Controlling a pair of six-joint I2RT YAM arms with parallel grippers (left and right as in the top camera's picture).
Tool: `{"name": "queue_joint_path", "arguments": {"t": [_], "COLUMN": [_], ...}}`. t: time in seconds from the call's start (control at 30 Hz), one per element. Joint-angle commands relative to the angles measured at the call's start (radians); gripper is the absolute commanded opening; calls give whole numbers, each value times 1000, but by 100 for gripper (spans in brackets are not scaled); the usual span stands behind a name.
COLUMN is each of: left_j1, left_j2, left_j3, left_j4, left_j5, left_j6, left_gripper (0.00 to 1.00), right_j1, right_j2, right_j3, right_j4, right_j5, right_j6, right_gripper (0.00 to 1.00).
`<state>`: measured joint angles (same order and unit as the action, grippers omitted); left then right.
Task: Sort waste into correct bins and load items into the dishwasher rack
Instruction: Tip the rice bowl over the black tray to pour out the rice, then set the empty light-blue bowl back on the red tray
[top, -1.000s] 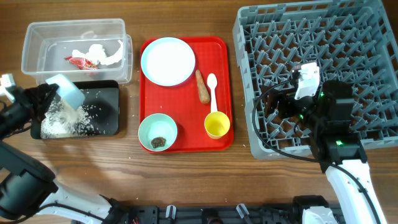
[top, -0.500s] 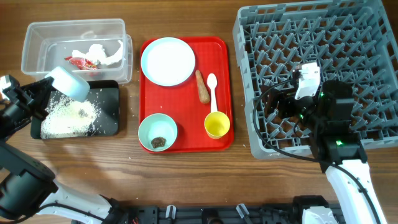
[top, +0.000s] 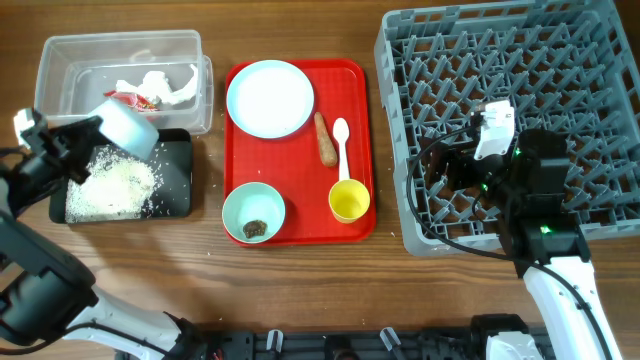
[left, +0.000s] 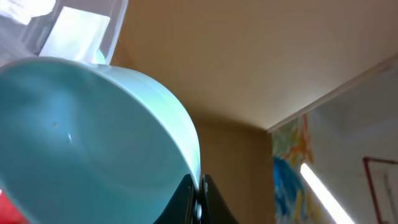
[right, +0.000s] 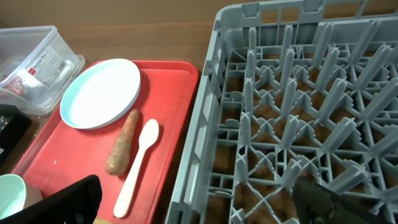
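Moments later, swung the light blue bowl (top: 130, 124) up and toward 1 o'clock, off the black tray (top: 176, 158) and close to the clear tub (top: 60, 62). Kept it tilted on its side, rim pinched between the fingers of the left gripper (left: 198, 198). Left the white rice-like grains (top: 112, 186) heaped across the tray's 9 o'clock half. Showed a bare inner wall to the left wrist camera, so judged emptied and due next for the red serving tray, short of the dishwasher rack (top: 560, 60), well apart at 3 o'clock on the tabletop (top: 300, 290). Held the right gripper (top: 447, 168) unmoved over the rack's 9 o'clock edge, fingers spread with nothing between them. Found the crumpled paper and red wrapper scraps (top: 150, 88) already in the tub. Counted, on the red serving tray (top: 300, 175) between bowl and rack, a pale blue plate (top: 270, 97) at 11 o'clock, a sausage-like stick (top: 325, 140) and white spoon (top: 341, 147) side by side near centre, a yellow cup (top: 349, 200) at 5 o'clock, and a mint green bowl (top: 253, 205) at 7 o'clock with the dark brown lump (top: 254, 230) inside. Put that loaded tray, short of the right gripper parked over the rack's near pegs, squarely at the end of the bowl's likely path; probably called for only a short carry.
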<state>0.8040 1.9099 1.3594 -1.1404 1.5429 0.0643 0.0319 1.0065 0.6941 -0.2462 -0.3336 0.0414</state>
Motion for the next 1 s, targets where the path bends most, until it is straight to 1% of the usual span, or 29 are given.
{"name": "queue_joint_path", "arguments": {"t": [0.0,0.07,0.17,0.23,0.27,0.33,0.43,0.47,0.5,0.57,0.6,0.67,0.7,0.73,0.77,0.83,0.97], "left_j1": [-4,-24,-101,-171,-220,-345,-544,-616,-703,-819,-897,-1009,-1088,-1126,-1161,-1240,-1293], "left_j2": [-14,-24,-65,-91,-105,-126,-132,-130,-128,-128,-128,-128,-128,-127,-127,-119,-74], "left_j3": [-5,-5,8,36,57,97,118,118,118,118,118,117,111,105,93,50,-3], "left_j4": [3,1,8,20,26,50,131,155,174,180,171,145,124,116,117,155,228], "left_j5": [34,32,27,-18,-73,-208,-423,-531,-707,-937,-1082,-1281,-1449,-1535,-1604,-1705,-1736], "left_j6": [-50,-50,-47,-47,-48,-51,-59,-66,-103,-156,-191,-236,-293,-328,-358,-365,-369], "left_gripper": [4,4,4,4,4,4,4,4,4,4,4,4,4,4,4,4,4], "right_j1": [0,0,0,0,0,0,0,0,0,0,0,0,0,0,0,0,0], "right_j2": [5,6,5,5,5,6,6,6,6,5,5,6,6,6,6,9,19], "right_j3": [20,20,20,20,20,20,20,20,20,20,20,20,20,20,20,20,20], "right_j4": [6,6,6,6,6,6,6,6,6,6,5,5,5,5,5,6,5], "right_j5": [-20,-20,-19,-19,-19,-19,-20,-19,-19,-19,-19,-20,-20,-19,-19,-19,-20], "right_j6": [14,14,12,11,11,11,12,12,12,13,13,14,14,14,14,14,15], "right_gripper": [100,100,100,100,100,100,100,100,100,100,100,100,100,100,100,100,100]}}
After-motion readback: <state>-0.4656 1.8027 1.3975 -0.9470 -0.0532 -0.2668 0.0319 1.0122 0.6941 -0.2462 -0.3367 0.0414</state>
